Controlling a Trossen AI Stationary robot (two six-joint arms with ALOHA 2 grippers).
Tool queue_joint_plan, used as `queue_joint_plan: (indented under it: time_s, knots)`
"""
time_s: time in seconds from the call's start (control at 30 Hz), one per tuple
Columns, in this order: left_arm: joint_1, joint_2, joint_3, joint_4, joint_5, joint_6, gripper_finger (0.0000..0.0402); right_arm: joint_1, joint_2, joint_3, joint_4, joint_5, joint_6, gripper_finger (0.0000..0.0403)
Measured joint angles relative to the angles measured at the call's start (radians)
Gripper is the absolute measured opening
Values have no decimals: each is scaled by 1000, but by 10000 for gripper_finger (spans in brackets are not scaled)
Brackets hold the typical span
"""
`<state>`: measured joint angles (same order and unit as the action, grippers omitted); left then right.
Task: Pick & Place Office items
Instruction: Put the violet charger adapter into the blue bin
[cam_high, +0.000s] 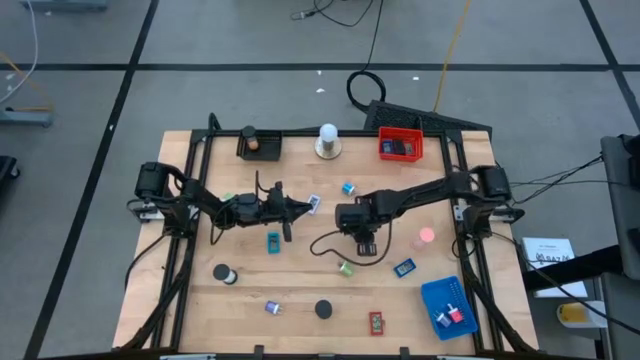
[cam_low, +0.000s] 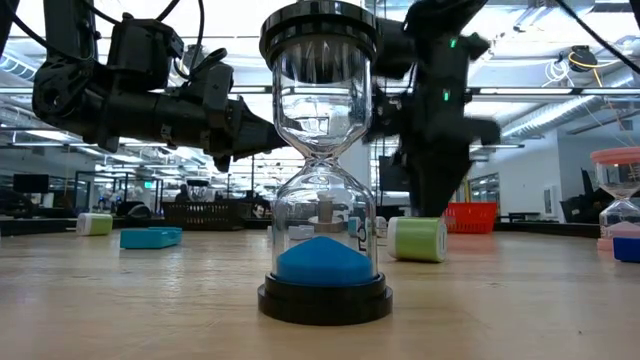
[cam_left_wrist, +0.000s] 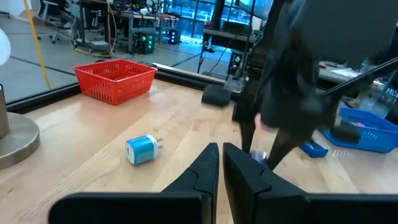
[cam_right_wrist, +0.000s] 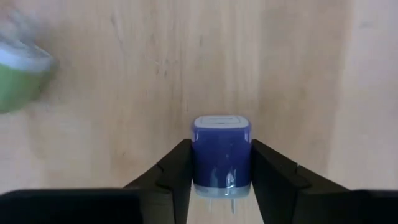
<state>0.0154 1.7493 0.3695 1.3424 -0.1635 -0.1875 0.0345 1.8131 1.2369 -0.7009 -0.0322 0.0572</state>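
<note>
Right hand pinches blue plug mid-surface, fingers touching both sides. Advice: seat grip squarely before lifting; green item lies near. Left hand pressed together, aloft.

Bench, seen from above. Far edge: small tray toward the left corner, knob on round base at the middle, basket to its right. Near right corner: tray. Left claw sits left of centre, right claw at centre, a plug adapter between its fingers. Hourglass stands at the near edge.
</note>
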Motion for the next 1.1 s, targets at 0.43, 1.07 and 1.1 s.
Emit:
queue_joint_plan:
  time_s: [0.43, 1.07, 1.1]
  knots:
    - [0, 0, 0, 0, 0, 0, 26, 138, -360, 1, -159, -22, 598, 124]
    - [0, 0, 0, 0, 0, 1, 26, 751, -421, -142, -256, -19, 1712, 129]
    - [0, 0, 0, 0, 0, 1, 26, 777, -421, -157, -257, -19, 1757, 129]
